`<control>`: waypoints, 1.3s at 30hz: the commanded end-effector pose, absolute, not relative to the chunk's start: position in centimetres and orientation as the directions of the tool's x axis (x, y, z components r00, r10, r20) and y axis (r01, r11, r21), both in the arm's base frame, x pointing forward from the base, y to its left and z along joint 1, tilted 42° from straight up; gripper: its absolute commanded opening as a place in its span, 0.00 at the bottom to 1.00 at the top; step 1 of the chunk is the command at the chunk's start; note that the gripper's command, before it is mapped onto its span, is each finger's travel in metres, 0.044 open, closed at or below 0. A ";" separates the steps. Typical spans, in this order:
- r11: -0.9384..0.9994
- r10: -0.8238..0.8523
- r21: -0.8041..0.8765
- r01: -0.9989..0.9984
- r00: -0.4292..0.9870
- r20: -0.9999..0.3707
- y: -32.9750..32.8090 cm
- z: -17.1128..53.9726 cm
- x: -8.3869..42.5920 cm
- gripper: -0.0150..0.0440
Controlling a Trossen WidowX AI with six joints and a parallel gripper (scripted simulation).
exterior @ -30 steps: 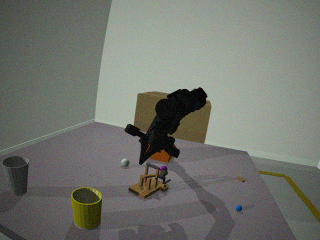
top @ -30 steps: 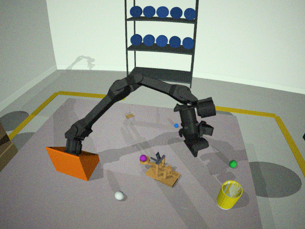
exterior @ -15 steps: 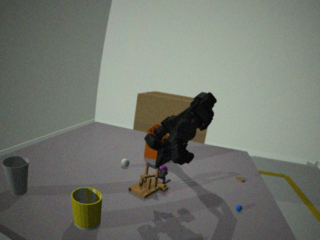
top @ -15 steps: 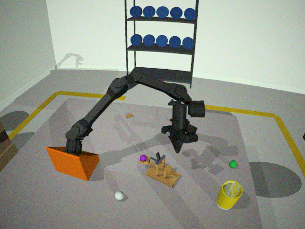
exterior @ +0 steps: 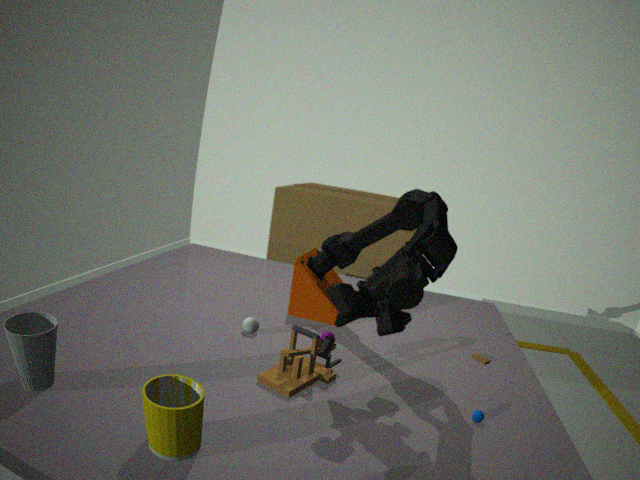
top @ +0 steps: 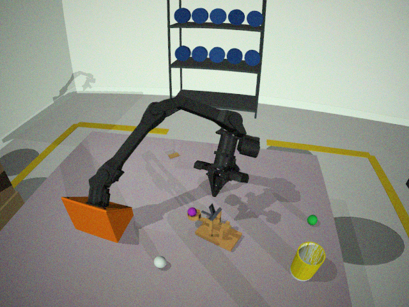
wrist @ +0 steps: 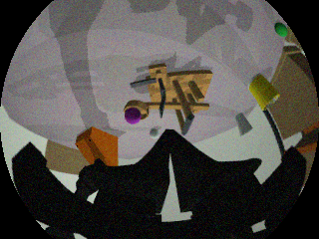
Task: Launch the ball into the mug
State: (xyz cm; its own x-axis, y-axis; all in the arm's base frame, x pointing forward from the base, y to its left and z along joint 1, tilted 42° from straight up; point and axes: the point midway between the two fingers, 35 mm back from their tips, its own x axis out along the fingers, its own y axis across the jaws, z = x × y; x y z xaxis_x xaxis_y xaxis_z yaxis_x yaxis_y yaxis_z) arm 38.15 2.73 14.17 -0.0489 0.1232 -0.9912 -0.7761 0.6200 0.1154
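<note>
The wooden catapult stands on the mat. A purple ball sits in the cup at the end of its throwing arm. The yellow mug stands upright on the side away from that cup; the catapult's far end faces roughly its way. My gripper is shut and empty, tips down, above and behind the catapult in the top view. Whether the ball is seated fully in the cup is hard to tell.
A green ball lies behind the mug, a white ball front left in the top view. The exterior view shows a blue ball and a grey cup. The arm's orange base stands left.
</note>
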 end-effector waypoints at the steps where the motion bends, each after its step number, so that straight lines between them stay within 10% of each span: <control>1: 0.525 0.074 0.131 -0.841 -0.108 -0.991 3.5 14.6 36.2 0.25; 39: 0.436 0.029 0.168 -0.884 -0.172 -0.985 7.1 11.9 35.5 0.25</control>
